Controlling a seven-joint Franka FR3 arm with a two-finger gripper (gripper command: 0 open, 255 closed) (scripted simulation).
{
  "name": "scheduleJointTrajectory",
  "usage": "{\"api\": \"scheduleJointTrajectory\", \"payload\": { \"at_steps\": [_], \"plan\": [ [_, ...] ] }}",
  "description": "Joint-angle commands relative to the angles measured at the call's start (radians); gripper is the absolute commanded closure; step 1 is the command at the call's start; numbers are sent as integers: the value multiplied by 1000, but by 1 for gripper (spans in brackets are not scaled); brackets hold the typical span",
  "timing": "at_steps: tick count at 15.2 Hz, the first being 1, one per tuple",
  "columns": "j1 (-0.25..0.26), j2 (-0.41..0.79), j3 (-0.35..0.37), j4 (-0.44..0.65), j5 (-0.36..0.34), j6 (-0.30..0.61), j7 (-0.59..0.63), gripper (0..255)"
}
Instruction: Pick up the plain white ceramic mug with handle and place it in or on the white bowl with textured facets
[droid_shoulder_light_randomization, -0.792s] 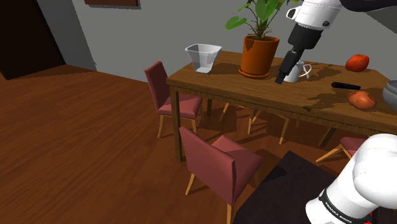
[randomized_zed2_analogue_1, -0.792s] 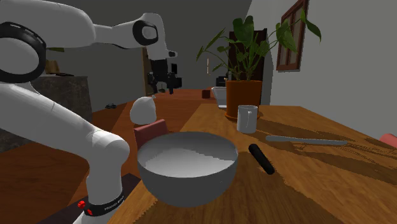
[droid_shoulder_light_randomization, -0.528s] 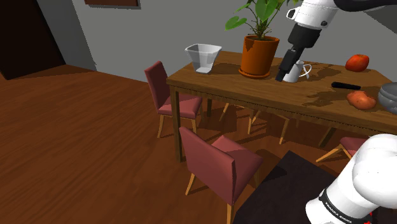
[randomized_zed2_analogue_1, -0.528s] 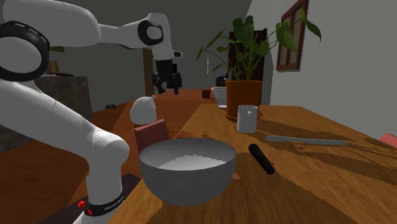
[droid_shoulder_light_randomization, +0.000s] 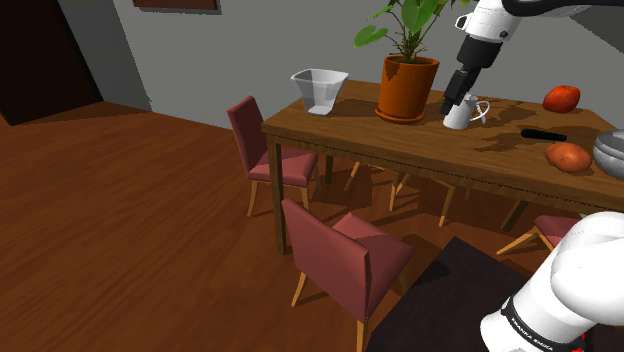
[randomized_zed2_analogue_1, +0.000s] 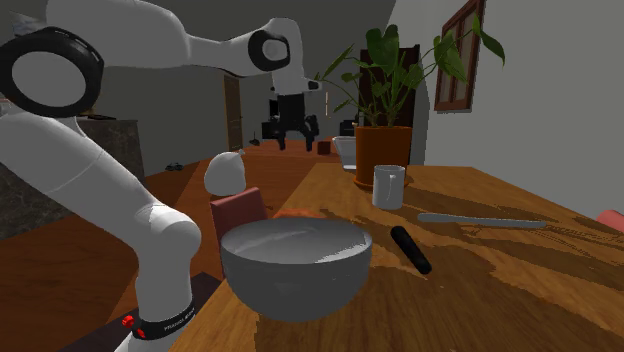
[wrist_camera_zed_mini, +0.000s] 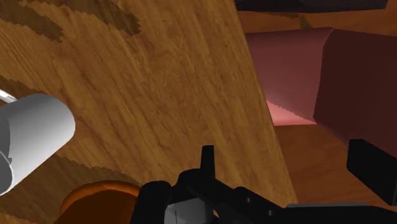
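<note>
Black gripper (randomized_zed2_analogue_1: 296, 142) in the air, fingers spread apart, holding nothing, white mug (droid_shoulder_light_randomization: 462, 116) nearby on the brown table (droid_shoulder_light_randomization: 350, 130), white bowl (droid_shoulder_light_randomization: 319, 90) past the plant pot (droid_shoulder_light_randomization: 405, 88).

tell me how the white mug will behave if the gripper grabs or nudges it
The mug looks rigid and smooth, so it may slip in a loose pinch. Upright and taller than wide, it could tip if nudged high.
</note>
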Motion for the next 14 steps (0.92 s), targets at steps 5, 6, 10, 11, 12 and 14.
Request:
{"api": "scheduleJointTrajectory", "payload": {
  "at_steps": [5,6,10,11,12,14],
  "plan": [
    [-29,141,-112,110,-29,27,-102,0],
    [-33,166,-130,132,-30,30,-119,0],
    [-49,275,-204,228,-24,38,-191,0],
    [-53,304,-223,255,-19,39,-210,0],
    [-57,334,-242,282,-13,39,-230,0],
    [-65,397,-279,342,4,38,-270,0]
  ]
}}
